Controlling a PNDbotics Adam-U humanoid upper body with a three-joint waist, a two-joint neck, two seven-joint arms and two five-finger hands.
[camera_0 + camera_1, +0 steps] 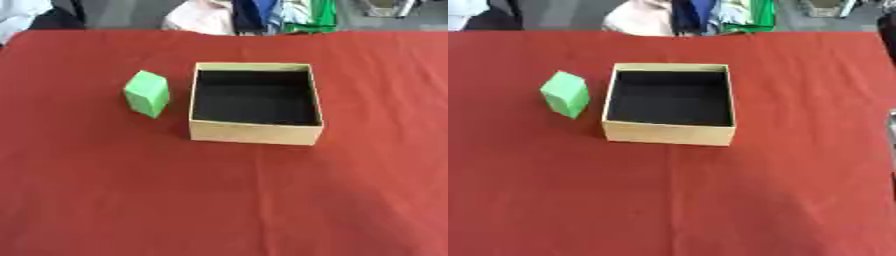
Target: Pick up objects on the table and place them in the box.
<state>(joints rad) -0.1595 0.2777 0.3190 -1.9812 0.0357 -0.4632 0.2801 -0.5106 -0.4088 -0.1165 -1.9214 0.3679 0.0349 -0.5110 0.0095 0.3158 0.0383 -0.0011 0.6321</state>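
Left eye view: a green block (147, 93) stands on the red tablecloth (224, 200), just beside the left wall of the box (255, 132) but apart from it. The block is a plain, bright green solid with flat faces, its top lighter than its shaded front. It stands upright, its long axis vertical, turned so that one vertical edge faces the camera. The box is square, tan cardboard on the outside, black inside, open at the top, with nothing visible in it. Neither hand shows here, so I cannot tell whether their fingers are spread or closed

Right eye view: the same block and box lie a little further left. At the right edge a dark shape and a grey strip below it show, too little to identify; no hand can be made out
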